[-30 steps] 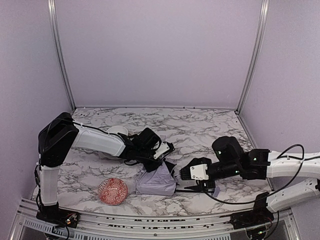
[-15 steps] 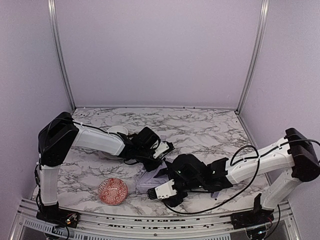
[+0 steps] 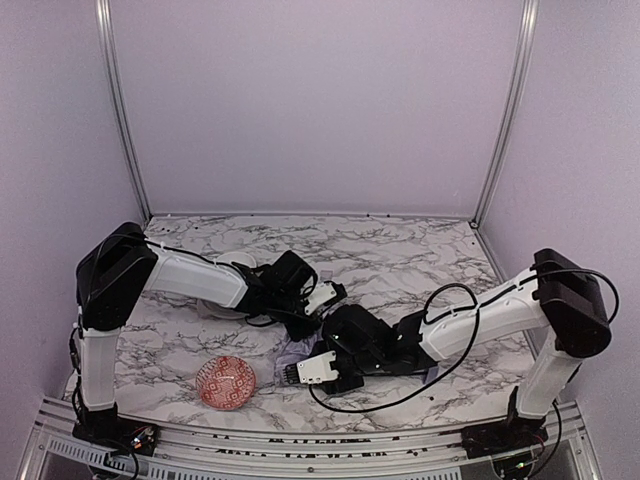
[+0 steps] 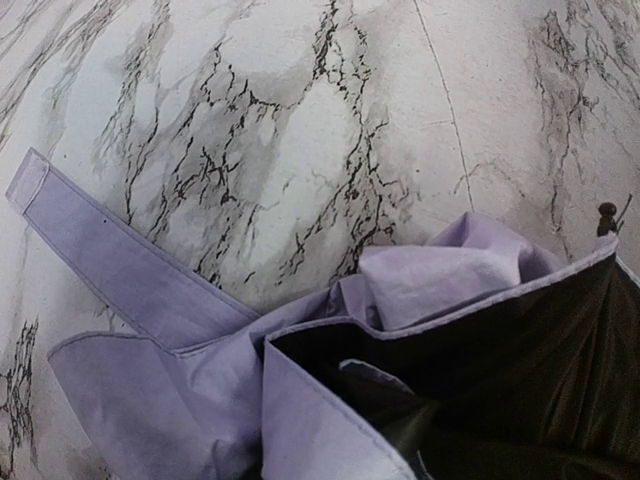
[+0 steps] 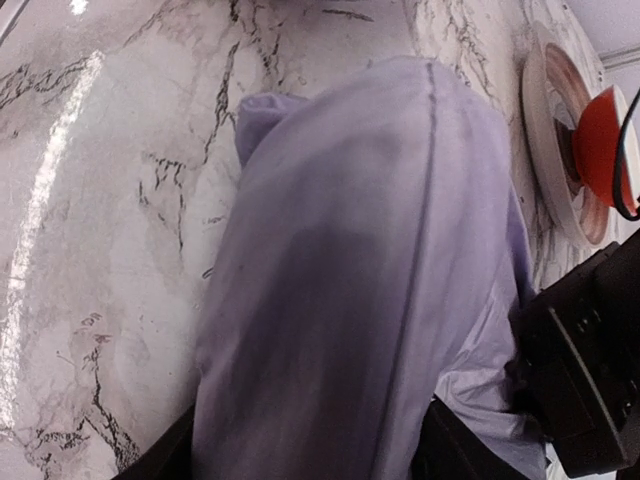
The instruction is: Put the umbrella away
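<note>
along the near edge, the red patterned bowl is sitting just inside the metal rail. just right of it, near but not touching, the right gripper is lying low over the marble table. its arm is stretching in from the right and taking up most of the near-right strip.

in the right wrist view its dark fingers are standing wide apart, one on each side of the umbrella. the cloth is filling the gap between them.

the umbrella is lying near the middle of the table, slightly toward the near side. it is showing as a crumpled bundle of pale lavender cloth, wrinkled, with a stitched seam running along it. the left wrist view is showing a flat lavender strap trailing onto the marble and a glossy black lining inside the folds.

the left gripper is sitting at the bundle's far side. its jaws are hidden, so i cannot tell how they are standing. behind its arm a white dish is peeking out. beyond that, the far half of the marble is showing bare up to the back wall.
</note>
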`<state>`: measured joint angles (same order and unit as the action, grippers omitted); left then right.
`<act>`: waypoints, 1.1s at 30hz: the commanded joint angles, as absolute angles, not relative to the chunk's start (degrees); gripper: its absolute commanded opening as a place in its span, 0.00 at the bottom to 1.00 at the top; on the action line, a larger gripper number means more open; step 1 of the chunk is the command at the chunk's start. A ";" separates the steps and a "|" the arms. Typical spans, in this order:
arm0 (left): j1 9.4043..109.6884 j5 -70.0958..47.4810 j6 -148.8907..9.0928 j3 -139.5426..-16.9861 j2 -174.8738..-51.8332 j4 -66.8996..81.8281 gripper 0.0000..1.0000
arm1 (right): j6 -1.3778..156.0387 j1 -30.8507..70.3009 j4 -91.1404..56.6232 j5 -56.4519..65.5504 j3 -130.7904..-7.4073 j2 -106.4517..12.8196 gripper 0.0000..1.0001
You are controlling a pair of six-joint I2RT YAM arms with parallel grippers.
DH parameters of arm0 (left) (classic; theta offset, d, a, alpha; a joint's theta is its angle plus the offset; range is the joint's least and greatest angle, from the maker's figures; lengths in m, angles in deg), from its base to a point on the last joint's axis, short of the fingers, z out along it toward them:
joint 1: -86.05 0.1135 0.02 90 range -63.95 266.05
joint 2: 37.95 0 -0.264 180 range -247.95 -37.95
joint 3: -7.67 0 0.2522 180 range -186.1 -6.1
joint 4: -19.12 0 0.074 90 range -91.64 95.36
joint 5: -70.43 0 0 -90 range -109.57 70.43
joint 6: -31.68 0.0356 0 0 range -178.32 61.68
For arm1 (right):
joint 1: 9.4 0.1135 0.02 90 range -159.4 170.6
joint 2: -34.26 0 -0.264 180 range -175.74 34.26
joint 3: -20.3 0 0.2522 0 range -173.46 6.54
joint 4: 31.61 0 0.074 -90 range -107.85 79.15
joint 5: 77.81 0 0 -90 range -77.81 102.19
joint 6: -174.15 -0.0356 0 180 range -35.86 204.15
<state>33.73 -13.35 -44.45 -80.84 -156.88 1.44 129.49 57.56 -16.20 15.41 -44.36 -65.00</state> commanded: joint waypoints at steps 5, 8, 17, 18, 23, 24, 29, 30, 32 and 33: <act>36.55 -2.93 -41.81 -80.50 -157.97 -5.64 0.00 | 125.11 53.85 -6.93 10.09 -45.80 -70.21 0.55; 39.25 -1.35 -42.72 -83.02 -156.38 -5.66 0.00 | 124.86 53.51 -3.94 8.15 -46.44 -71.25 0.49; 42.54 -4.75 -42.64 -91.53 -156.46 -5.55 0.00 | 126.77 53.08 4.53 3.93 -49.12 -74.11 0.49; 42.66 -5.28 -42.67 -92.14 -156.86 -5.54 0.00 | 127.15 52.93 5.19 3.41 -49.45 -74.11 0.49; 43.77 -8.00 -43.70 -95.33 -161.49 -6.97 0.00 | 127.73 52.65 7.52 2.84 -51.33 -74.97 0.47; 43.93 -8.34 -43.97 -95.79 -162.45 -7.35 0.00 | 127.54 52.61 7.73 2.64 -51.58 -75.26 0.46; 43.95 -10.12 -44.22 -98.55 -166.61 -8.23 0.00 | 128.01 51.89 9.00 0.95 -52.88 -75.90 0.40; 43.95 -10.29 -44.48 -99.54 -167.34 -8.18 0.02 | 128.18 51.71 9.16 0.78 -52.93 -75.80 0.39; 44.01 -11.09 -45.24 -101.52 -168.66 -8.35 0.14 | 128.08 51.49 9.22 0.29 -53.02 -75.57 0.38; 44.03 -11.71 -45.77 -102.49 -168.98 -8.37 0.24 | 127.90 51.43 9.28 0.01 -53.03 -75.44 0.37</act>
<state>42.23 -5.44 -44.43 -98.36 -166.02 -10.43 127.52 50.76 -3.40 6.26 -55.13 -71.95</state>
